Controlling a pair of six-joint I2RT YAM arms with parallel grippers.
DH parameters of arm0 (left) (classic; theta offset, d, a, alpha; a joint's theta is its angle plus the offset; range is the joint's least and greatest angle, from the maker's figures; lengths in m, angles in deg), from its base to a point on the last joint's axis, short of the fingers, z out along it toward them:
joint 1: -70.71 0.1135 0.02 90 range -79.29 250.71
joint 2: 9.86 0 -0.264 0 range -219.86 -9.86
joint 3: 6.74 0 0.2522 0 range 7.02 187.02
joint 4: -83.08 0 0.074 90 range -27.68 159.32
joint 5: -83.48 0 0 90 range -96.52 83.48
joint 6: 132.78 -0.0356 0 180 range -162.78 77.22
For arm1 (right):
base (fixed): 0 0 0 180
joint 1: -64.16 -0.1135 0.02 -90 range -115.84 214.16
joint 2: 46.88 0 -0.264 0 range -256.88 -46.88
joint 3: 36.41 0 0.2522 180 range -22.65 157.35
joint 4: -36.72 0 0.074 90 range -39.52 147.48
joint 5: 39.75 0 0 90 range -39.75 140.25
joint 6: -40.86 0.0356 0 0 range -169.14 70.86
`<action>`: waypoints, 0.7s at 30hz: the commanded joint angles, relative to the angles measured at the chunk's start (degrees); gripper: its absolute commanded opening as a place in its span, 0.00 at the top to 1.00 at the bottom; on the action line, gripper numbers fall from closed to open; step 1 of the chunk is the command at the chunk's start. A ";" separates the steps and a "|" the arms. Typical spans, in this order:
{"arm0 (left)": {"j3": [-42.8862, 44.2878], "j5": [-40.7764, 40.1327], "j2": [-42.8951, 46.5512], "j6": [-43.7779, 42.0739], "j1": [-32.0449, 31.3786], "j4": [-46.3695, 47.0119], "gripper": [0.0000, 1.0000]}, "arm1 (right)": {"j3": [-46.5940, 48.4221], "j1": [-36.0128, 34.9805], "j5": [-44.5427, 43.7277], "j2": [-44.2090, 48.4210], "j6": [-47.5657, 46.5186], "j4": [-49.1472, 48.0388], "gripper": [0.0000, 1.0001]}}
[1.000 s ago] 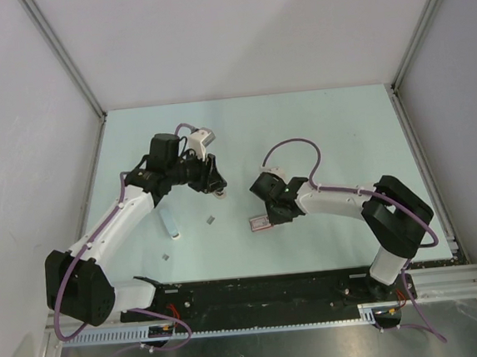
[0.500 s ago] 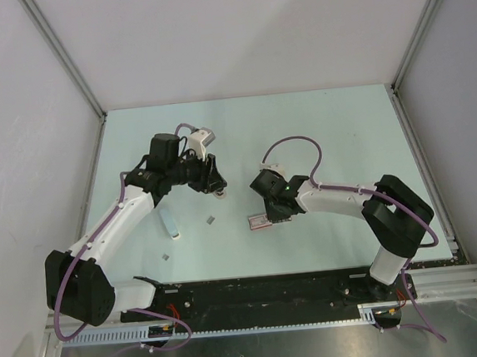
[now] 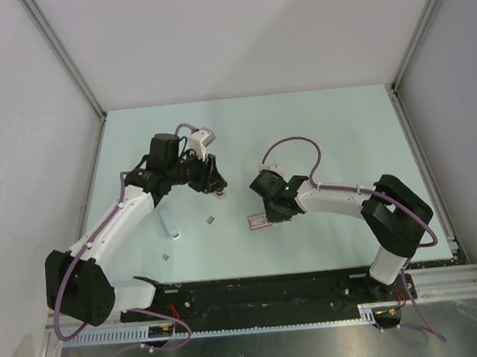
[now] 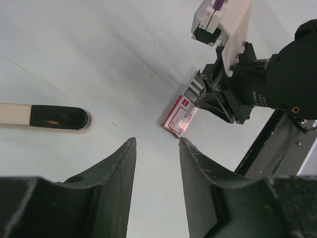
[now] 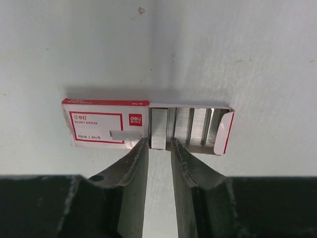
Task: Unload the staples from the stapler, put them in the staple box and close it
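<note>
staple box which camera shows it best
Right wrist: the staple box is close and square-on, with its label and grey staple strips clear. Left wrist shows it small and angled; top external shows only a speck.

**Tabletop** [image 3: 334, 128]: plain pale mint green.
**Left hand** [image 4: 157, 148] and **right hand** [image 5: 159, 144]: matt black fingers.
**Box** [image 5: 106, 124], just ahead of the right hand's fingertips: white sleeve with a red border, a red-framed panel of red print and a solid red logo patch. Its open tray shows silvery-grey strips [image 5: 181, 129] in parallel rows.
**Stapler** [image 4: 59, 117], ahead and to the left of the left hand: glossy black body on a cream-white part.
**Staples** [image 3: 211, 220], behind the left hand: small grey flecks.
**Arms** [image 3: 332, 195]: white links, black joints, purple cables [image 3: 290, 145].
**Bar** [image 3: 170, 224], behind the left hand: pale bluish grey.
</note>
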 commanded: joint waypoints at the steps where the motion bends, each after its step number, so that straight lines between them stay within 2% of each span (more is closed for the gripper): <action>1: 0.38 1.69 0.00 -2.05 -0.45 -0.01 0.54 | 1.99 -0.59 -1.05 4.36 0.33 1.41 0.70; 7: 0.70 1.21 -0.05 -2.46 -0.40 -0.17 0.54 | 1.97 -0.63 -0.73 7.60 0.12 1.20 0.73; 10: 0.59 -0.83 -0.12 -4.39 -0.44 -0.44 0.54 | 1.92 -0.78 0.12 9.26 -0.73 -1.39 0.68; 16: -1.33 -12.53 -3.74 -11.60 -3.31 -2.41 0.55 | 1.18 -0.87 -2.05 10.63 -0.92 -2.70 0.60; 21: -3.55 -20.35 -8.15 -13.40 -5.93 -3.49 0.55 | -4.35 -0.14 -2.28 14.44 0.37 -6.45 0.52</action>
